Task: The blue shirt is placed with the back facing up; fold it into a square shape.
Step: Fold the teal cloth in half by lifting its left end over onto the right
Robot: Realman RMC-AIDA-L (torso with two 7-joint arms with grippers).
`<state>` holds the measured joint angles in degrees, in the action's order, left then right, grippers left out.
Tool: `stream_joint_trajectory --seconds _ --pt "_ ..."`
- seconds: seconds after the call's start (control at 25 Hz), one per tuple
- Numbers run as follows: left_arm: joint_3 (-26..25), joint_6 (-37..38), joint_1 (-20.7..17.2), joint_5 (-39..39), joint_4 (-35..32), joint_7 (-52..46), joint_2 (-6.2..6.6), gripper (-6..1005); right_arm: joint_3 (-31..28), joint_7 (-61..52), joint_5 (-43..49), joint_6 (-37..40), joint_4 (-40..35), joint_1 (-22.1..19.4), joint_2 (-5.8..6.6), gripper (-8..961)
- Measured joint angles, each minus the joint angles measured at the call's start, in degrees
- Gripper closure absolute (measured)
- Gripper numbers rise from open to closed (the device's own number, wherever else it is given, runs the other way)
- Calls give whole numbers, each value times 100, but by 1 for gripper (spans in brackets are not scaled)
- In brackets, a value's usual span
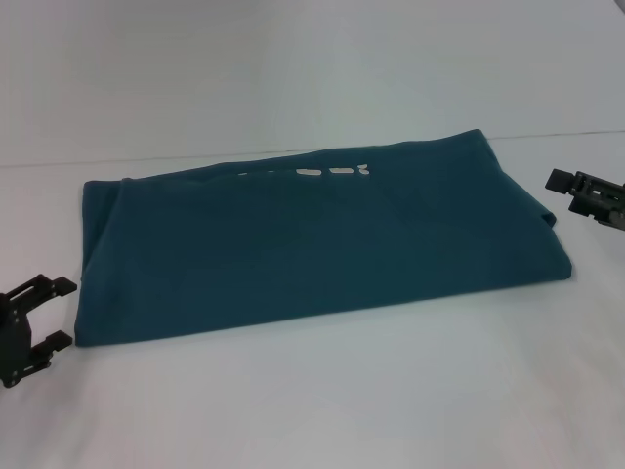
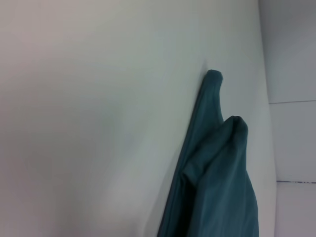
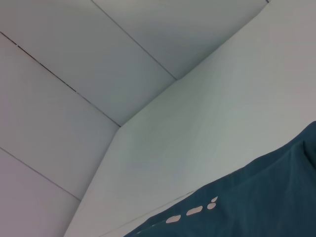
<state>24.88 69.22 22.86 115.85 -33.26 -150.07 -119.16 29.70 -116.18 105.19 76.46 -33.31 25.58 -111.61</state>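
The shirt [image 1: 312, 244] lies folded into a wide band across the middle of the white counter [image 1: 322, 401], a few white letter scraps [image 1: 337, 172] showing along its far edge. The left gripper [image 1: 49, 313] sits just off the shirt's left end, fingers [image 1: 57, 285] spread wide, holding nothing. The right gripper [image 1: 576, 191] hovers beside the right end, touching no cloth; it is open.

White table [image 1: 322, 401]: flat, plain surface. On it, one blue shirt [image 1: 322, 249], folded into a wide rectangle, lying flat. A strip of white lettering [image 1: 322, 173] shows along the shirt's far edge. Bare tabletop surrounds the shirt on every side.
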Motion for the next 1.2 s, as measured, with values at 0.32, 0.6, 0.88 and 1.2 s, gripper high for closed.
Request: stream_joint_trajectory --seconds 0.32,0.6,0.88,1.2 --pt "8 -189 -2 106 122 -123 -15 177 1 -1 -8 -31 0 19 12 11" --pt "55 -318 72 139 260 -135 -10 179 1 -5 1 -36 0 27 16 11" --pt "140 -422 177 131 381 -140 3 182 1 -1 17 -35 0 0 13 11" --pt "221 -635 374 155 442 -139 9 177 1 6 -4 -8 0 -60 3 12"
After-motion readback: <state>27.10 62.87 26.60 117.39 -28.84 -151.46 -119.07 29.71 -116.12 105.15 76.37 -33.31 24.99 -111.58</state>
